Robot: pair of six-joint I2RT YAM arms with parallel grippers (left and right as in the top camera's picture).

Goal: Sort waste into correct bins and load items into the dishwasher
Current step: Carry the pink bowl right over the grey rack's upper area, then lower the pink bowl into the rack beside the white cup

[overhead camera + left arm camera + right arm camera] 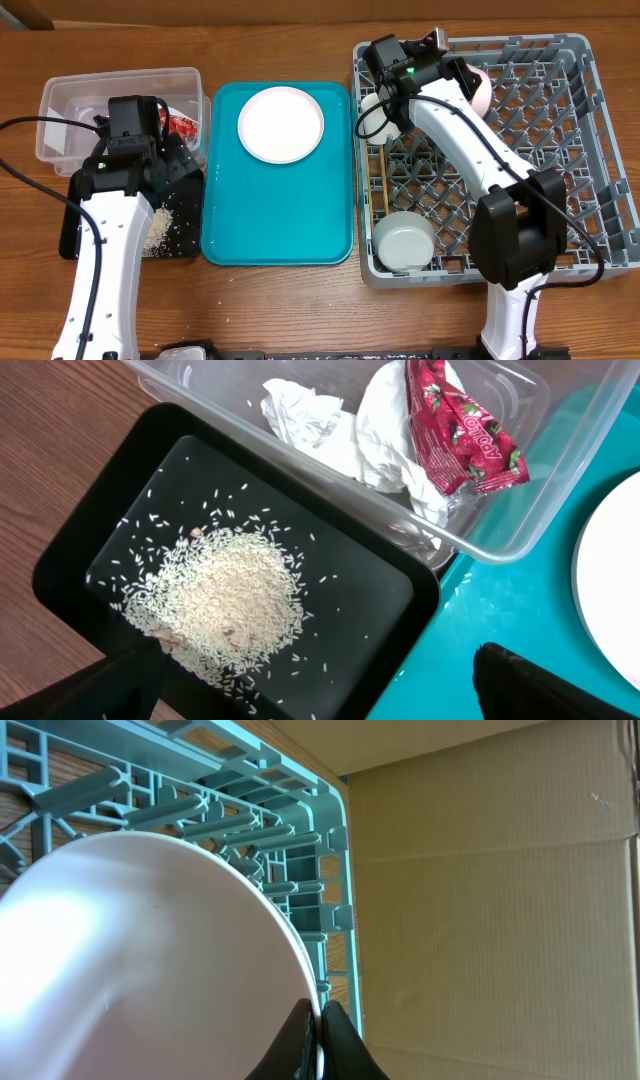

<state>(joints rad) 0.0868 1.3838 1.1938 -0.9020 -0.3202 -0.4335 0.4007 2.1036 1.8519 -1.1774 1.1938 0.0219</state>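
My right gripper (458, 74) is shut on the rim of the pink bowl (481, 88) and holds it on edge over the back of the grey dish rack (560, 150). The right wrist view shows the fingers (320, 1032) pinching the bowl's rim (150, 950). A white bowl (405, 240), chopsticks (383, 185) and a white cup (376, 106) are in the rack. The pink plate (281, 124) lies on the teal tray (280, 220). My left gripper (330, 695) is open and empty above the black tray (120, 510), which holds rice (225, 600).
The clear tub (560, 470) behind the black tray holds the crumpled napkin (385, 430) and the red wrapper (460, 430). In the overhead view the tub (60, 100) sits at the far left. A cardboard wall (500, 900) stands behind the rack.
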